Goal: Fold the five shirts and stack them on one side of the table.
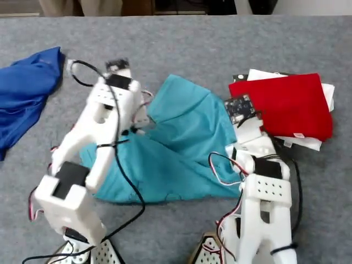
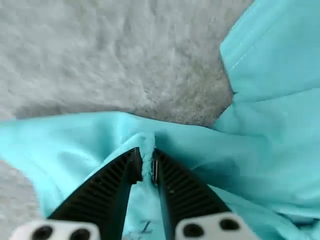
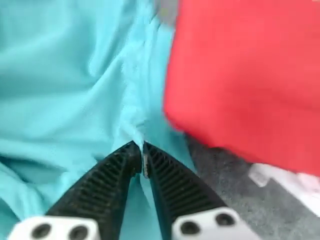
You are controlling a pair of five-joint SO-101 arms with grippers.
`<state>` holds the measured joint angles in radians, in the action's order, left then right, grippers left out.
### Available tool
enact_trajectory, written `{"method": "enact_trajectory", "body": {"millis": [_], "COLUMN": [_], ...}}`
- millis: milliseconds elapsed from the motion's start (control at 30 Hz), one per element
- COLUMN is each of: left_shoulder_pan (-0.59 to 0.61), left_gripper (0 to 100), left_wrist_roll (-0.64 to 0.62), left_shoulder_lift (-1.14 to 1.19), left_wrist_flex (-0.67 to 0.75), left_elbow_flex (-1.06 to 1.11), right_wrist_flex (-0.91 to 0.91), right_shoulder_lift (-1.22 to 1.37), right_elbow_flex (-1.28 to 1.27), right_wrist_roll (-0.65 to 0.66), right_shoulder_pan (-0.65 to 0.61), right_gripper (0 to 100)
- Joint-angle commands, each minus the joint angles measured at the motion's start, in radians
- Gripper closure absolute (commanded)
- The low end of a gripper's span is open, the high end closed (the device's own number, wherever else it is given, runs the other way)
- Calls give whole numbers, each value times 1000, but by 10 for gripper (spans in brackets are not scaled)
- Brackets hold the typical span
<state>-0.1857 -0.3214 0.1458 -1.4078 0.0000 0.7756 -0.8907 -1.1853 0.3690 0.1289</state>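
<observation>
A: The left gripper and right gripper each pinch an edge of the teal shirt, mid-table.
B: It looks soft, light and floppy. Lift both edges evenly.
A: The folded red shirt on a white and black pile crowds the right grip. The blue shirt lies well apart.

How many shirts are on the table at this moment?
5: a blue shirt crumpled at the left edge, a teal shirt in the middle, a folded red shirt at the right, a white and a black shirt under it.
</observation>
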Motion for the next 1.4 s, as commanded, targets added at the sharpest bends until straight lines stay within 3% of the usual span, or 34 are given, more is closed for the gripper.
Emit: {"method": "enact_trajectory", "body": {"millis": [0, 167, 500, 767, 1000, 1167, 1367], "left_shoulder_pan": [64, 118, 288, 425, 563, 585, 585], "left_gripper": [982, 982, 981, 981, 981, 981, 981], "left_wrist_roll": [103, 230, 287, 288, 417, 486, 519], "left_shoulder_lift": [-186, -414, -796, -918, -1012, -1138, -1299], "left_wrist_flex": [-46, -124, -158, -158, -160, -166, -161], "left_elbow_flex": [-68, -60, -167, -362, -410, -400, -365], "right_wrist_flex": [69, 155, 173, 44, -118, -143, -118], "right_shoulder_lift": [-91, -177, -236, -237, -234, -234, -234], "right_elbow_flex": [122, 291, 676, 909, 1041, 1144, 1302], "right_wrist_roll": [-60, -106, -118, -118, -112, -110, -110], "right_shoulder_pan": [-2, -2, -2, -1, -1, -8, -137], "right_gripper": [996, 996, 996, 996, 996, 996, 996]}}
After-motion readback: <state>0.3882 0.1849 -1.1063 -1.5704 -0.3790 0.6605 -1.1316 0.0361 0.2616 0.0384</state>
